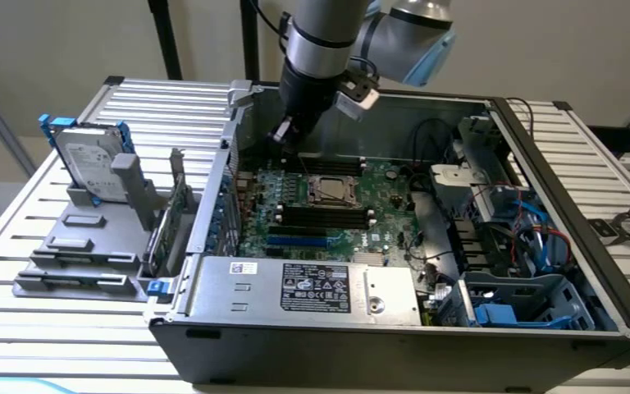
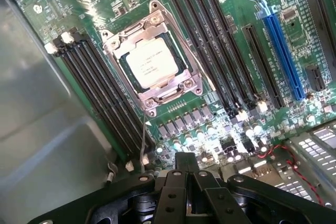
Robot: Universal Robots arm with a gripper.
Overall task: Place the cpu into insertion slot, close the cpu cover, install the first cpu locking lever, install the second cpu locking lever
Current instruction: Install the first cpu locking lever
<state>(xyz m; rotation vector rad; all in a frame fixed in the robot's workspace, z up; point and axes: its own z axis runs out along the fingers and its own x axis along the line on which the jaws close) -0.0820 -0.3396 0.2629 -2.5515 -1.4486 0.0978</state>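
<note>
Exterior view: you see the gripper (image 1: 283, 131) hanging inside the open computer case (image 1: 403, 355), over the far edge of the motherboard (image 1: 386, 217), beyond the cpu (image 1: 333, 190) and toward the exterior view's left | Wrist view: the cpu lies flat in the insertion slot (image 2: 126, 73), the cpu cover (image 2: 171, 92) framing it; the gripper's fingers (image 2: 174, 196) are pressed together, holding nothing.
</note>
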